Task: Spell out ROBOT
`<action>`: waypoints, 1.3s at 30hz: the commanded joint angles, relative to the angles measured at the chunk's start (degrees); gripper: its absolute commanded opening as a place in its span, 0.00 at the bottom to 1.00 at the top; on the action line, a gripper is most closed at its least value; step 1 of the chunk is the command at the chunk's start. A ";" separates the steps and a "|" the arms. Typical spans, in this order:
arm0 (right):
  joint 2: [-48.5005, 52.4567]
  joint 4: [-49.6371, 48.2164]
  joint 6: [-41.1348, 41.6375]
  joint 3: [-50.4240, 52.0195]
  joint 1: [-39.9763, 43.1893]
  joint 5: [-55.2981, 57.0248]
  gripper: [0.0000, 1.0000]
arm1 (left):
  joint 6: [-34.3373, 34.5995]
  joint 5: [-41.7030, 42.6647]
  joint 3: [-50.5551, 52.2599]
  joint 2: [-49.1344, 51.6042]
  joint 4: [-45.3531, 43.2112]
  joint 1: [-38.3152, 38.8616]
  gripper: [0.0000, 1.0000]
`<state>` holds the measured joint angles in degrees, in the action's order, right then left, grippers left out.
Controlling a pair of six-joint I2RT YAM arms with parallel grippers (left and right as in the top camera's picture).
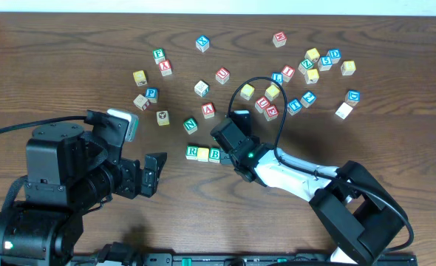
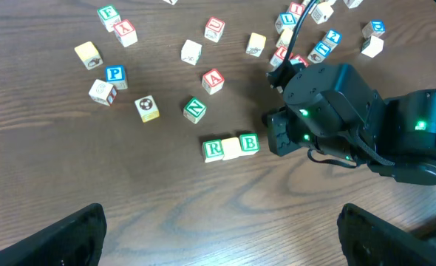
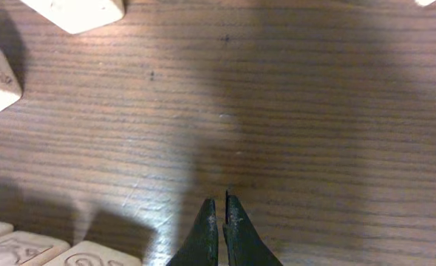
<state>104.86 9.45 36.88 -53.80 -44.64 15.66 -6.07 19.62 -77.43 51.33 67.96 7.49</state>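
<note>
The dark wooden counter (image 1: 70,66) carries everything; the right arm's fingers (image 3: 212,225) are pressed together on nothing, tips low over bare wood just beside the B block (image 1: 215,154), which ends a touching row with a yellow block (image 1: 203,154) and the R block (image 1: 192,152), midway along the counter and nearer its front edge. The left arm's fingers (image 2: 64,240) stand wide apart and empty toward the left edge, apart from the row. A green N block (image 1: 191,125) and a red A block (image 1: 208,110) lie just behind the row, with more lettered blocks (image 1: 312,54) scattered toward the far edge.
</note>
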 commanded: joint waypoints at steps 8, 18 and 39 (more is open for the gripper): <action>0.39 0.24 1.09 0.20 -0.22 -7.32 0.01 | -0.35 0.70 -0.15 -0.11 0.15 -0.35 0.98; 0.37 -0.31 1.49 0.20 -0.63 -8.94 0.01 | -0.35 0.70 -0.15 -0.11 0.13 -0.35 0.98; 0.37 -2.91 1.88 0.20 -0.83 -11.56 0.01 | -0.35 0.70 -0.15 -0.11 0.15 -0.35 0.98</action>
<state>104.86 6.66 37.98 -53.80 -45.04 4.60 -6.07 19.62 -77.43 51.33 67.96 7.49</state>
